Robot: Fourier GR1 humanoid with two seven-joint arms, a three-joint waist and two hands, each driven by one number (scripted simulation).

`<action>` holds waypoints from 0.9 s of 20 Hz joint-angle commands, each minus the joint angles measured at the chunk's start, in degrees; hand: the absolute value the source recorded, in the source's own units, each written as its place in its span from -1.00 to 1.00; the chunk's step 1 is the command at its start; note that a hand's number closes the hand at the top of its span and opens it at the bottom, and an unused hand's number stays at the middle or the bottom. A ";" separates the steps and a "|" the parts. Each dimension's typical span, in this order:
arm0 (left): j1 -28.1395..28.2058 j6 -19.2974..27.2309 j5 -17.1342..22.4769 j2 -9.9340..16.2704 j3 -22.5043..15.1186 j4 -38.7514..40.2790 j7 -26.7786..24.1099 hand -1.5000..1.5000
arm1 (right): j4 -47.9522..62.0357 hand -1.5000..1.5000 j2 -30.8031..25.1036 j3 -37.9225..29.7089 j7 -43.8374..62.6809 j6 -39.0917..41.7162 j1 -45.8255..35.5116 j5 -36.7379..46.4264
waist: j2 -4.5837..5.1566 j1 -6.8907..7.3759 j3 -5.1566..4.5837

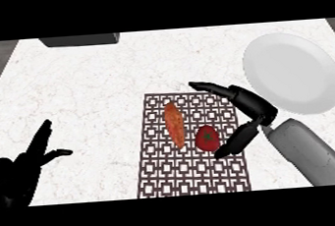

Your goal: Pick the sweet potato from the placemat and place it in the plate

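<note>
An orange sweet potato lies lengthwise on the brown patterned placemat, left of the mat's middle. A red tomato sits just to its right. My right hand hovers over the mat's right side, open, fingers spread toward the left and thumb reaching down beside the tomato; nothing is held. The white plate lies at the right, beyond that hand. My left hand rests open at the lower left, fingers up.
A dark grey box stands at the counter's far edge, upper left. The white marbled counter stretches between the mat and the left hand. Dark floor shows past the counter's left and right corners.
</note>
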 commanded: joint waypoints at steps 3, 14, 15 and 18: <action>-13.45 -1.48 1.28 -5.44 1.09 5.30 1.42 0.00 | 13.58 -1.00 3.10 1.87 -5.98 2.09 -8.53 8.32 | -0.77 -0.53 -0.25; -16.76 -5.60 0.94 -6.77 5.06 10.74 1.48 0.00 | 24.08 -1.00 5.11 5.94 -5.82 5.05 -15.11 22.56 | -1.30 -0.74 -0.26; -16.83 -4.64 -1.29 -8.94 3.40 13.07 -1.65 0.00 | 27.11 -1.00 9.59 6.47 -3.02 1.59 -17.64 24.42 | -1.14 -0.47 -0.27; -18.71 -4.74 -1.38 -10.09 4.49 14.25 0.42 0.00 | 30.55 -1.00 10.78 6.22 -2.84 2.02 -19.23 27.76 | -1.19 -0.63 -0.26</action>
